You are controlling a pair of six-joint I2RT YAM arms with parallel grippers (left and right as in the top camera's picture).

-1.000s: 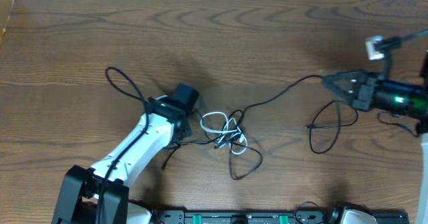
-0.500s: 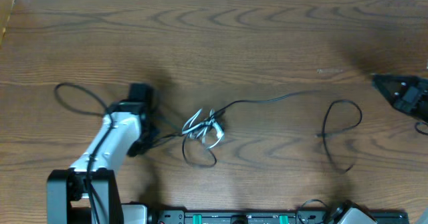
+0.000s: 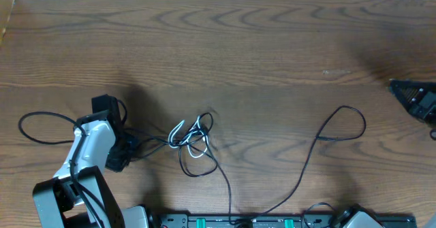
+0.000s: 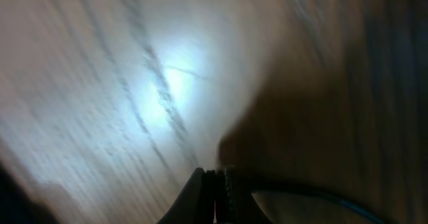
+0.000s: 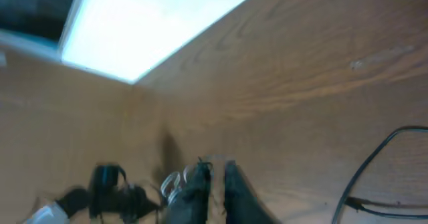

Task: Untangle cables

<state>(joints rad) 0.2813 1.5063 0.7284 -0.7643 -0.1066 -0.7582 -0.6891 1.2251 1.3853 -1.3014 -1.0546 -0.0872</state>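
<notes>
Overhead, my left claw point(image 3: 126, 148) pinches the black cable point(image 3: 317, 140), its knot point(image 3: 194, 138) with the white cable point(image 3: 177, 131) just to that claw's right on the tabletop point(image 3: 238, 44) (right claw point(image 3: 394, 86), barely parted, empty, sits far off).

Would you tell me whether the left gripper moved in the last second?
Yes. Holding the black cable, the left gripper moved leftward toward the edge of the table.

Matt, grained brown wood table point(image 3: 259, 44); smooth plastic-sheathed black cable point(image 3: 308, 160) and white cable point(image 3: 178, 130).
</notes>
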